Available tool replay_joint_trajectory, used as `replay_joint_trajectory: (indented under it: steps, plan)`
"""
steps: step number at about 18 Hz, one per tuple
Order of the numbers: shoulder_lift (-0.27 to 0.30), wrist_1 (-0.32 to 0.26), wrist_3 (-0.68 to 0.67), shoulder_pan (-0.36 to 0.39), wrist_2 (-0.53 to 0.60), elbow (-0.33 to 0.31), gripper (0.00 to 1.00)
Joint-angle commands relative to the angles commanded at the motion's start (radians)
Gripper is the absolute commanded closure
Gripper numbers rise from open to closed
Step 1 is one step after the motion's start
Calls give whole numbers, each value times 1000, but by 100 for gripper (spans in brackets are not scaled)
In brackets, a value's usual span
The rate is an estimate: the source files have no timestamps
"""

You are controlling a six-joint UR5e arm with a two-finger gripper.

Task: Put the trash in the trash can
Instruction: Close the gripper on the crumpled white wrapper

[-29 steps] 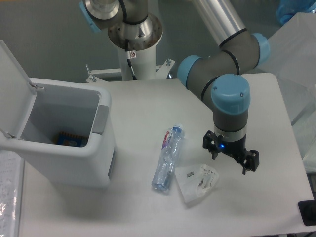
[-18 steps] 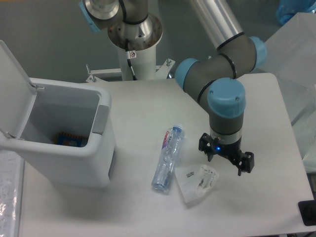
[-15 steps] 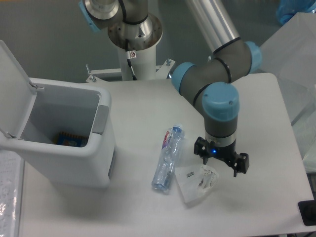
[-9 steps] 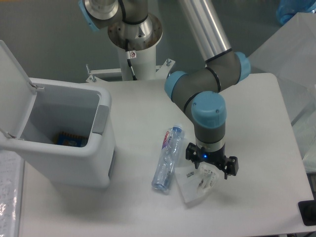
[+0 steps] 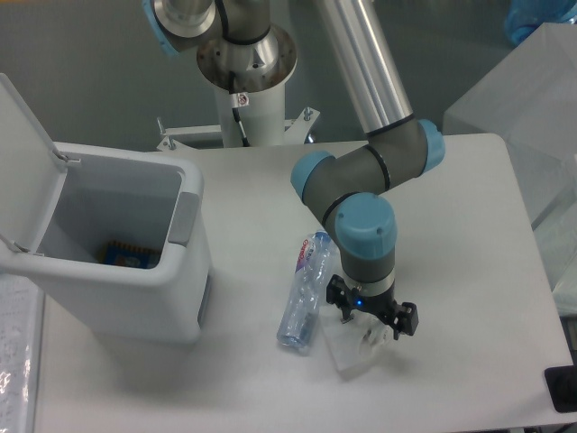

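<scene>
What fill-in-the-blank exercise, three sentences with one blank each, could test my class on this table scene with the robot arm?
1. The lid of the trash can is ____.
2. The end effector, its fingers spread apart, hangs directly over the clear plastic ____, which lies on the table.
3. The water bottle is not standing upright; it is lying on its ____.

Missing words: open; pouch; side
</scene>
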Motion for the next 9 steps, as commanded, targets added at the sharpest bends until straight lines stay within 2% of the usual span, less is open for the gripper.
replay_joint_trajectory:
  steps: [1, 2, 3, 9]
  plan:
    - [-3, -2, -2, 0, 2, 0, 44]
    - [-3, -2, -8, 0, 2, -2, 81]
    - [-2, -2, -8, -3, 0, 0, 100]
    - [31, -5, -9, 0, -14, 21, 100]
